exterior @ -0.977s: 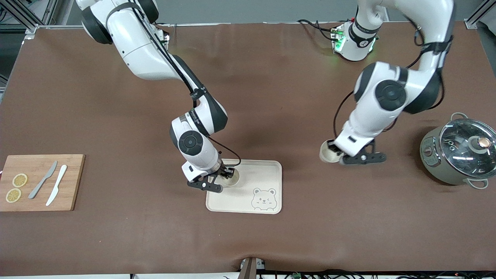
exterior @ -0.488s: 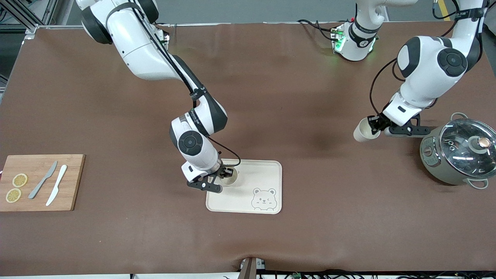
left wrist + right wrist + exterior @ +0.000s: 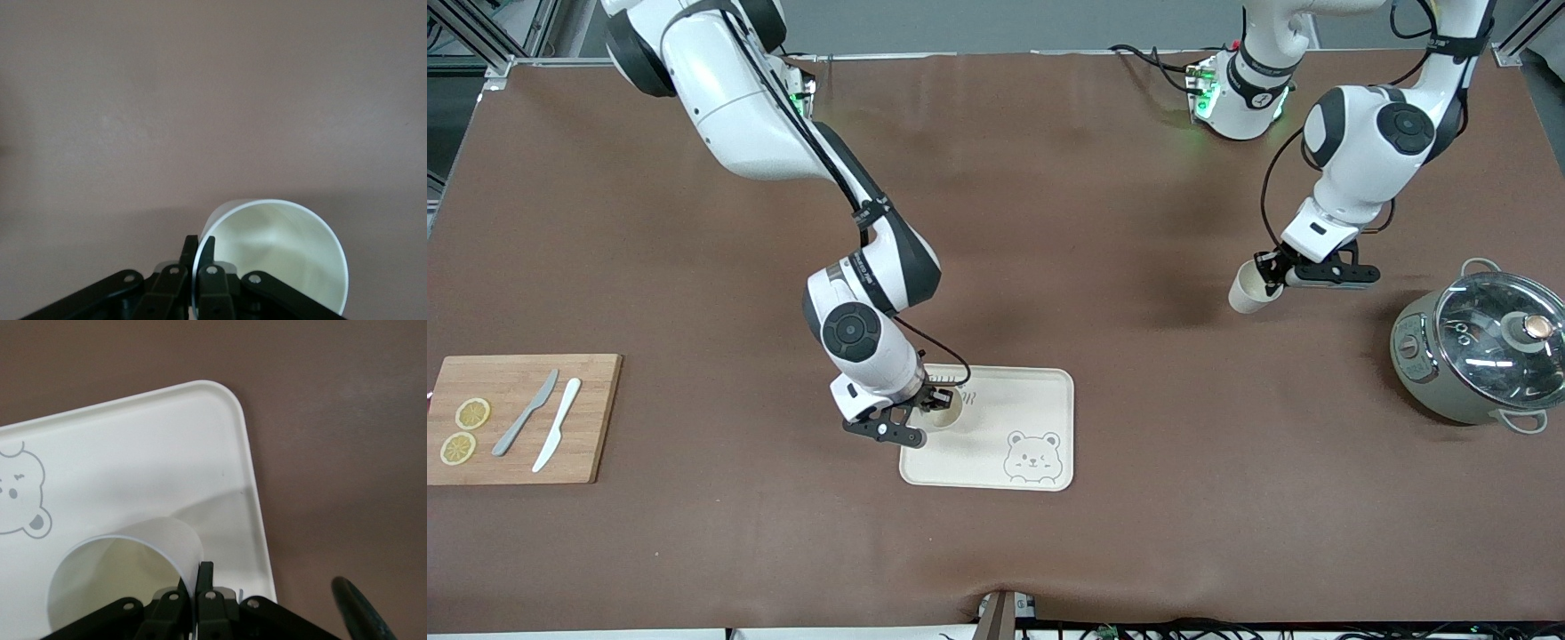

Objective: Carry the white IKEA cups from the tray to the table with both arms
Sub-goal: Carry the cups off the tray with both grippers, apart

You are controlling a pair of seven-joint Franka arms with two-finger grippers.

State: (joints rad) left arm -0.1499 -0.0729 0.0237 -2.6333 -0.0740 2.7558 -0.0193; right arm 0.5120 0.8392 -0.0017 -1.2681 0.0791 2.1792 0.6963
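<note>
So far neither cup rests on the worktop [image 3: 1103, 551]. The left tool [image 3: 1267, 275] carries one cup [image 3: 1245, 291] clear of the tray [image 3: 1040, 400], pinching its rim. The right tool [image 3: 938, 402] pinches the second cup [image 3: 944, 414] over the tray; both need setting down.

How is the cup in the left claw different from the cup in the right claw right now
The left claw holds its cup in the air over the bare table, tilted, well away from the tray. The right claw holds its cup low over the tray, looking roughly upright. Both are plain cream-white, handleless and empty, each pinched by its rim wall, one finger inside.
</note>
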